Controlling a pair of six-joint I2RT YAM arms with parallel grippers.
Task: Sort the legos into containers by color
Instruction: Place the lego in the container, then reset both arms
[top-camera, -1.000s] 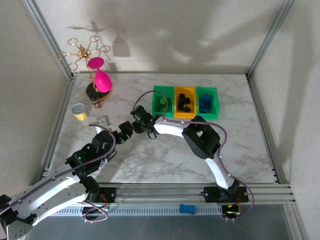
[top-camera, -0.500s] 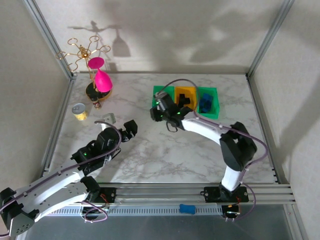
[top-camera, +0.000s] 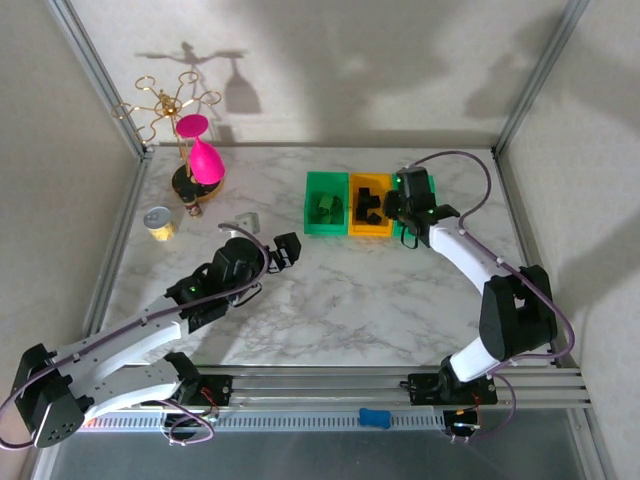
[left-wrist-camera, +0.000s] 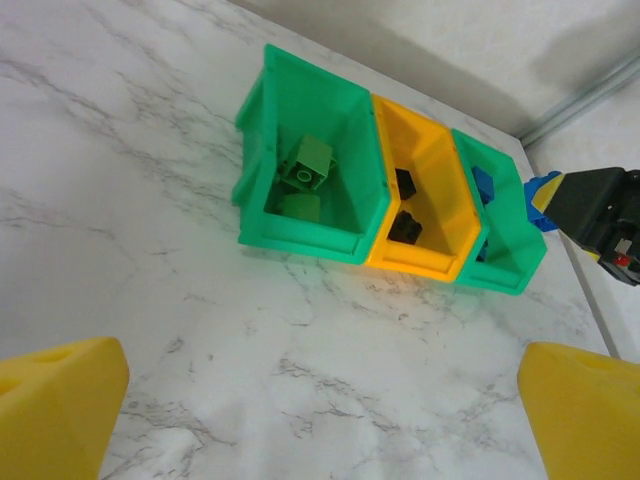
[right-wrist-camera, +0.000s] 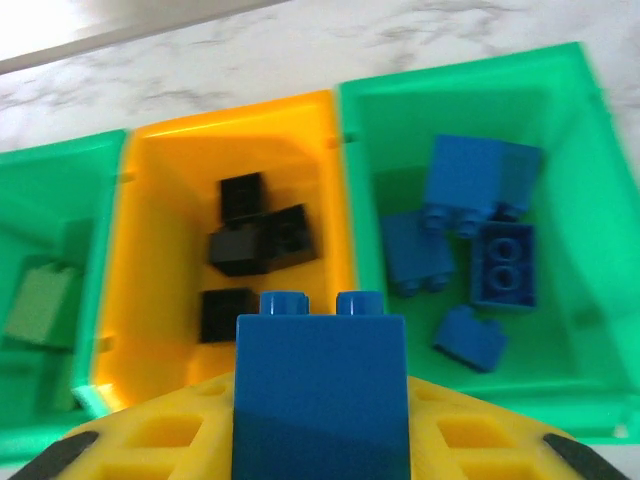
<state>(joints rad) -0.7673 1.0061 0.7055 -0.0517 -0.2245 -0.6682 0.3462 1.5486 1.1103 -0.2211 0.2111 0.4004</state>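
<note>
Three bins stand in a row: a left green bin (left-wrist-camera: 262, 150) with green legos (left-wrist-camera: 310, 165), a yellow-orange bin (right-wrist-camera: 160, 200) with black legos (right-wrist-camera: 262, 238), and a right green bin (right-wrist-camera: 570, 150) with several blue legos (right-wrist-camera: 480, 180). My right gripper (right-wrist-camera: 320, 420) is shut on a blue lego (right-wrist-camera: 321, 390), held studs forward above the near rims of the orange and right green bins. From the top it (top-camera: 410, 200) hovers over the right end of the row. My left gripper (left-wrist-camera: 320, 420) is open over bare marble, its yellow fingers (left-wrist-camera: 60, 400) wide apart, short of the bins (top-camera: 280, 250).
A small yellow can with a silver lid (top-camera: 157, 222) and a gold stand with pink pieces (top-camera: 195, 150) sit at the far left. A small pale object (top-camera: 246, 220) lies near the left gripper. Metal frame posts border the table.
My right gripper has swung from the middle left of the table, past the left green bin, to the right end of the row. The left gripper has moved forward and right.
</note>
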